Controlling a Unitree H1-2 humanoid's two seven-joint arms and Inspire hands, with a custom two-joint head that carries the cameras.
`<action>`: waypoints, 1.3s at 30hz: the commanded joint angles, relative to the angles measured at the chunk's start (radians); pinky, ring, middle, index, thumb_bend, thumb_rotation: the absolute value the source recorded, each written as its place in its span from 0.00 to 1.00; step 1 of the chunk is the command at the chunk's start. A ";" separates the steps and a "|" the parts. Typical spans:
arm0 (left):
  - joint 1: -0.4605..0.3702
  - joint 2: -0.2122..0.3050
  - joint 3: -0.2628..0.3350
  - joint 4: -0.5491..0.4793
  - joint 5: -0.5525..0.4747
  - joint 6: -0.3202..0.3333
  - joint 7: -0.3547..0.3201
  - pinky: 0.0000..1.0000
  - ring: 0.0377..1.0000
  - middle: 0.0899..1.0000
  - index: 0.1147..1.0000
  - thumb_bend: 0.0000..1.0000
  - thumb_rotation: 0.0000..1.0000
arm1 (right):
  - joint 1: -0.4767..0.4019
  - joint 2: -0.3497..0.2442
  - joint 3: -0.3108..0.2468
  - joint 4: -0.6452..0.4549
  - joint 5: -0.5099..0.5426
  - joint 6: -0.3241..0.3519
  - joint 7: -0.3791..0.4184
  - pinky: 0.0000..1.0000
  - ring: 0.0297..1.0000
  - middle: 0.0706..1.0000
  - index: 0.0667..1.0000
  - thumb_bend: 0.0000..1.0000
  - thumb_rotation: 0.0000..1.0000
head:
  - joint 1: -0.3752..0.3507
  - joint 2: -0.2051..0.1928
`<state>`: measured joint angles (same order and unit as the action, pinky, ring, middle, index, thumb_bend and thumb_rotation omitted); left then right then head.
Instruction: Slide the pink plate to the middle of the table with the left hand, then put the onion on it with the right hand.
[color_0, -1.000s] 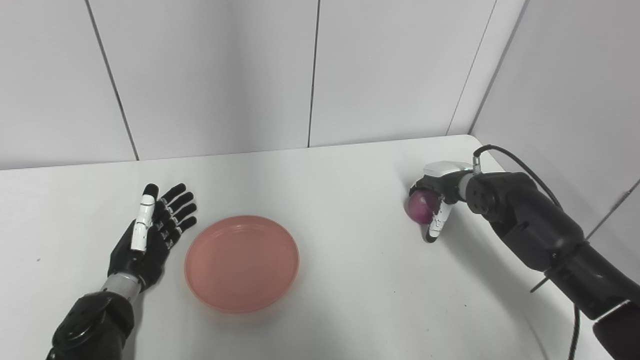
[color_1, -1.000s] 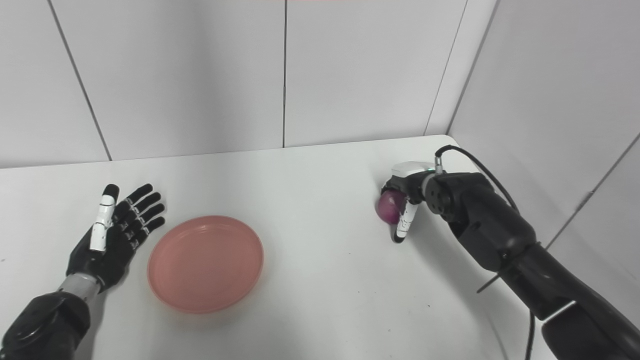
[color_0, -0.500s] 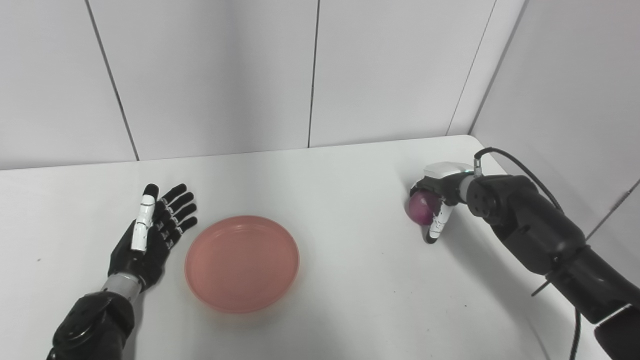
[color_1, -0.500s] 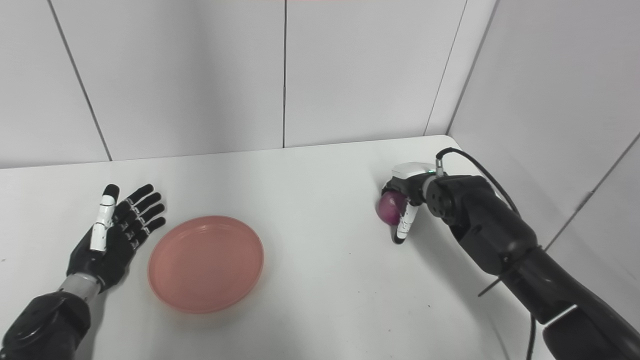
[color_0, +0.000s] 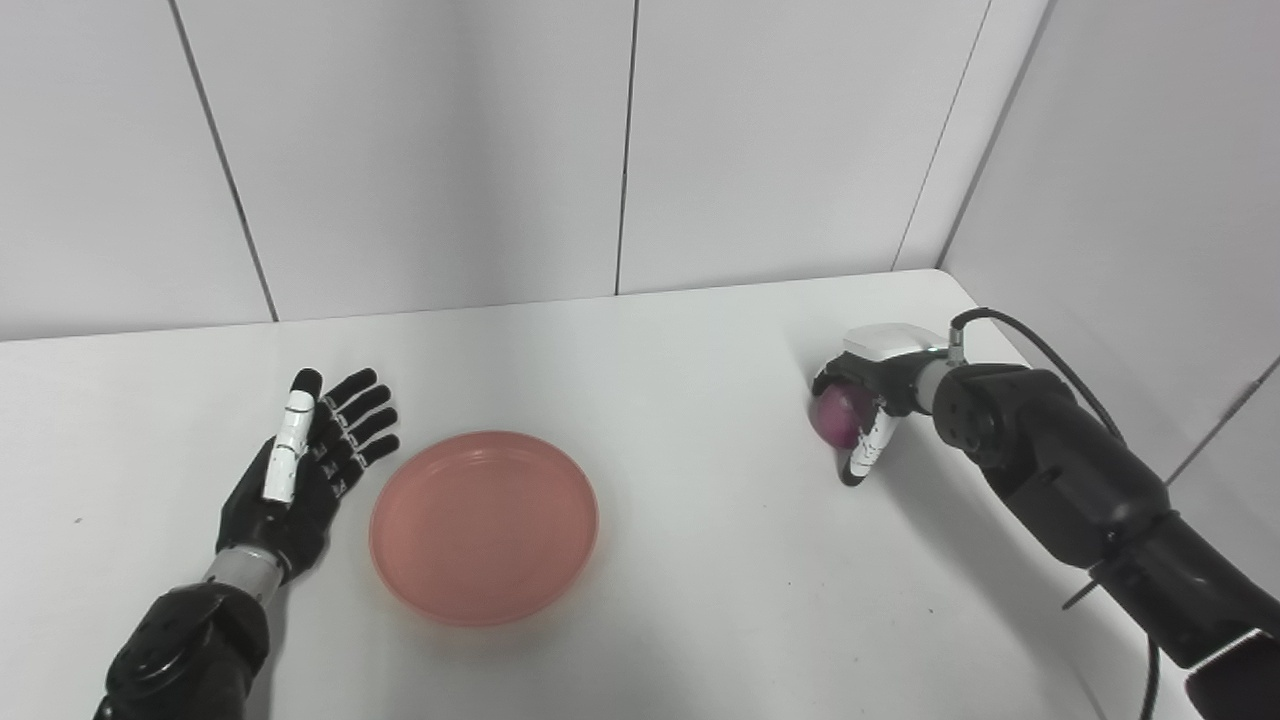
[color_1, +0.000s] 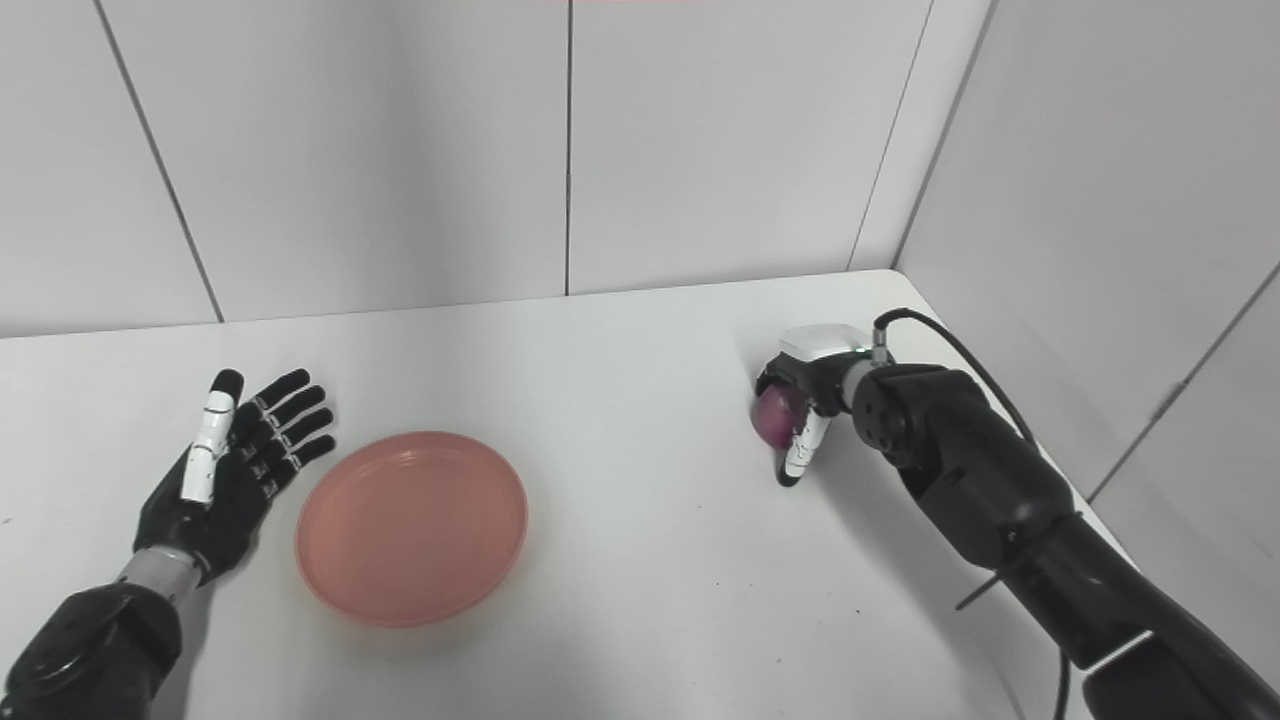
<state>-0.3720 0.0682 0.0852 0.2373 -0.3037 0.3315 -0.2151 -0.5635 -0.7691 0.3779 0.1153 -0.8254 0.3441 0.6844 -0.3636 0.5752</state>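
Note:
A round pink plate lies flat on the white table, left of centre and near the front. My left hand rests beside the plate's left rim, palm up, fingers spread, open and holding nothing. A purple onion is at the right side of the table. My right hand is wrapped over it from above and from the right, with the thumb reaching down along its front. Most of the onion's right half is hidden behind the fingers.
The white table is bounded by white panel walls at the back and on the right, and the right wall runs close behind my right arm. A black cable loops off the right forearm.
The right hand has stayed in nearly the same place with the onion in it. Left hand and plate have stayed where they were.

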 joint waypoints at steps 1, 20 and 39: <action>0.017 0.008 -0.003 0.046 0.013 0.025 0.012 0.84 0.86 0.84 0.77 0.65 0.85 | -0.028 -0.019 -0.029 -0.025 -0.001 -0.032 -0.042 0.56 0.75 0.83 0.79 1.00 0.19 | 0.002 0.001; 0.018 0.010 -0.004 0.048 0.015 0.025 0.011 0.84 0.85 0.84 0.77 0.66 0.85 | -0.042 -0.024 0.012 -0.013 -0.067 -0.008 -0.012 0.54 0.73 0.82 0.79 1.00 0.17 | 0.004 0.004; 0.016 0.016 -0.009 0.051 0.019 0.023 0.010 0.83 0.85 0.84 0.76 0.66 0.85 | -0.029 -0.016 0.026 0.031 -0.073 -0.048 0.002 0.54 0.65 0.73 0.78 0.87 0.11 | 0.006 0.007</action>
<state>-0.3788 0.0706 0.0807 0.2508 -0.3033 0.3272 -0.2151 -0.5779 -0.7664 0.4047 0.1411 -0.8946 0.3334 0.6893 -0.3590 0.5814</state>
